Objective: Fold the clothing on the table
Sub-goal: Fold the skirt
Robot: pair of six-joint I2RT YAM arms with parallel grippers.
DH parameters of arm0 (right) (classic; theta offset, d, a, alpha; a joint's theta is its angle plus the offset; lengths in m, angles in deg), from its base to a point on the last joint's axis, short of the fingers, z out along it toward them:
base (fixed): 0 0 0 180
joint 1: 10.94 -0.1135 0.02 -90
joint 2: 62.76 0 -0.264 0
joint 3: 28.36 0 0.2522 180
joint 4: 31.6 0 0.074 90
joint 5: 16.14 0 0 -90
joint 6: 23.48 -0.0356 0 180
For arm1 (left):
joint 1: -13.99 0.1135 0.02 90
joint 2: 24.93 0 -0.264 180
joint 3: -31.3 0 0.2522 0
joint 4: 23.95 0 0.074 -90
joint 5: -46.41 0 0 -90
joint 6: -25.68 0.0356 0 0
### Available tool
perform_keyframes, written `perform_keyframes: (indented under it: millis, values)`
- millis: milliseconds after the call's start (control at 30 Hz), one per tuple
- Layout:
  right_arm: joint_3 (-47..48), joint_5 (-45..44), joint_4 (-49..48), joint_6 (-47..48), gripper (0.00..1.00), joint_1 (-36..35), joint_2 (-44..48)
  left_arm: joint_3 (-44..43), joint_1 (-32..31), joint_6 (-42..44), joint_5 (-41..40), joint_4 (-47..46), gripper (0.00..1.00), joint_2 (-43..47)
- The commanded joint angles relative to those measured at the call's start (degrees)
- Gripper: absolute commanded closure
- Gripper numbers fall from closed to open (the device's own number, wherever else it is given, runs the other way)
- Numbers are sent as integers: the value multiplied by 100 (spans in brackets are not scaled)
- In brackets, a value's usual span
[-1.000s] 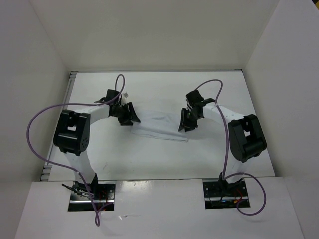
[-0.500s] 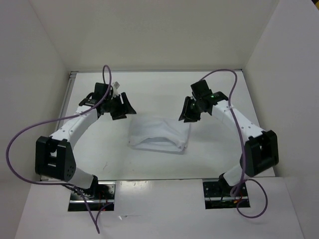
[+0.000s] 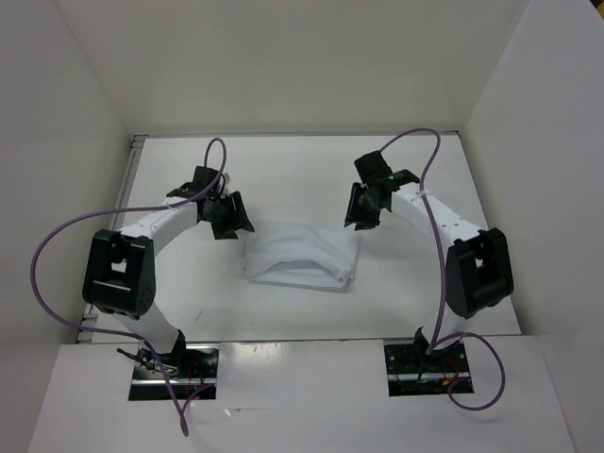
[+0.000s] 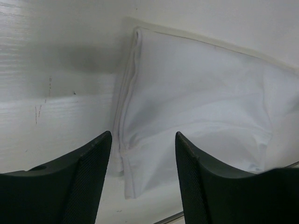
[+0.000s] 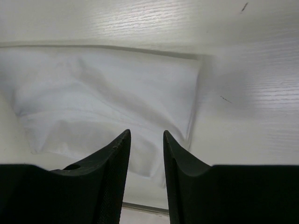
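left tool [image 3: 231, 215]: its two fingers are standing wide apart and holding nothing; in the left wrist view only cloth and bare bench are showing through the gap.
right tool [image 3: 357, 209]: its fingers are standing apart with a narrower gap and gripping nothing; cloth is showing beyond the gap in the right wrist view.
clothing [image 3: 302, 257]: it is lying on the bench as a flat, wrinkled, roughly rectangular fold between the two tools. from above its far left corner is overlapped by the left tool's fingertip. its far corner is lying right beside the right tool's tips, and whether they are touching it cannot be told.
cloth edge by the left tool: layered hems are stacking along the side of the fold that is running away ahead of the tool's left finger, and the rest is spreading beyond its right finger.
cloth edge by the right tool: the fold's side edge is ending just past the tool's right finger, with the rest spreading off past its left finger.
bench [image 3: 283, 170]: matte white, it is carrying the clothing and lying under both tools.
scuff marks [image 4: 49, 88]: small dark marks are showing on the bare bench, off to the left of the left tool.
wall panels [image 3: 283, 66]: white uprights are closing in the bench beyond both tools and on their outer sides.
purple cables [image 3: 57, 255]: one is looping off each arm behind its tool, hanging outward, away from the clothing.
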Motion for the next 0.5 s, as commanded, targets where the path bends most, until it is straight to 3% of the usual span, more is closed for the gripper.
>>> perform_keyframes:
  millis: [0, 200, 467]
  values:
    - [-144, -542, 44, -103, 60, 210, 401, 80, -2, 55, -160, -352, 36, 114]
    - [-434, -490, -79, -103, 59, 405, 401, -61, -2, 55, 41, -555, 50, -263]
    - [-548, -481, -184, -155, 58, 615, 217, -175, -2, 2, -81, -687, 50, -607]
